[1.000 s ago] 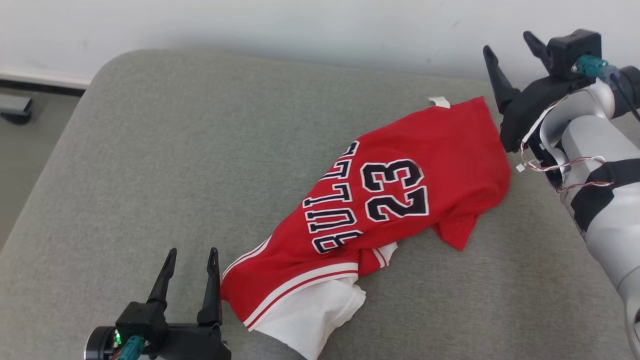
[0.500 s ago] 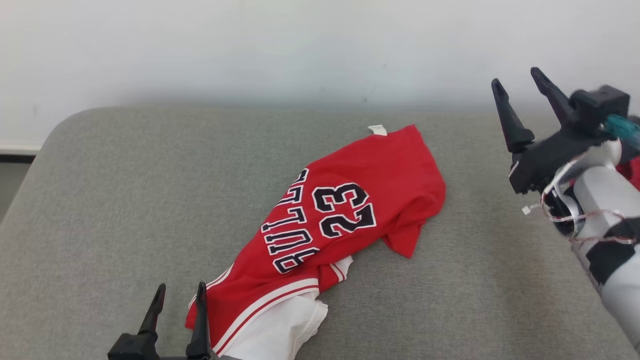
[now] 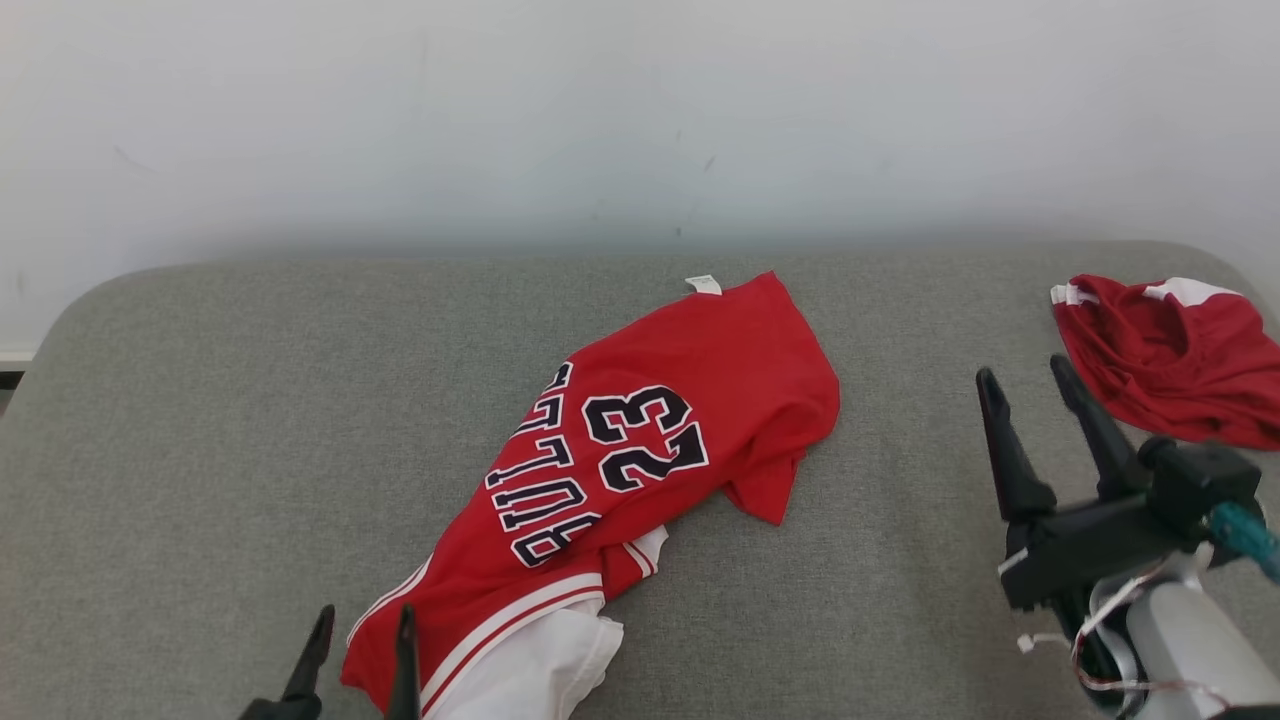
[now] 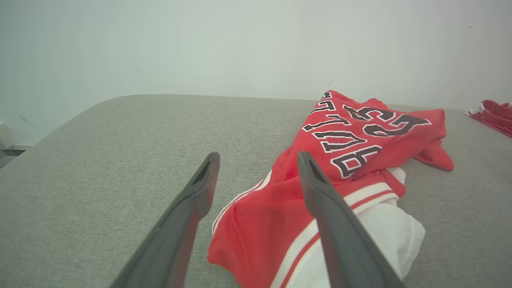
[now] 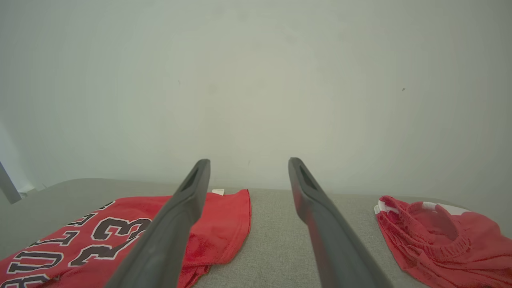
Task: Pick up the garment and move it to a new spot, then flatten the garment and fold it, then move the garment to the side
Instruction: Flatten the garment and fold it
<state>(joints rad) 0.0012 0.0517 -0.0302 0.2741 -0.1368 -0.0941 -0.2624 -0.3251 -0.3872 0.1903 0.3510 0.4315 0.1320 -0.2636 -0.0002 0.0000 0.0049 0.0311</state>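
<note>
The garment, a red jersey with black "BULLS 23" lettering and white trim, lies crumpled and partly folded over on the grey cushion. A white layer sticks out at its near end. My left gripper is open at the bottom edge, its right finger touching or just over the jersey's near hem. In the left wrist view the left gripper has the striped hem between its spread fingers. My right gripper is open and empty, apart from the jersey at the right. In the right wrist view the right gripper points toward the wall.
A second red garment with white trim lies bunched at the cushion's far right; the red garment lies right of the right fingers in the wrist view. A pale wall stands behind the cushion. Bare cushion stretches to the left.
The camera has swung right and up, bringing the second red garment into view. My right gripper has moved level from beside the jersey's far corner and drawn away from it, still open.
</note>
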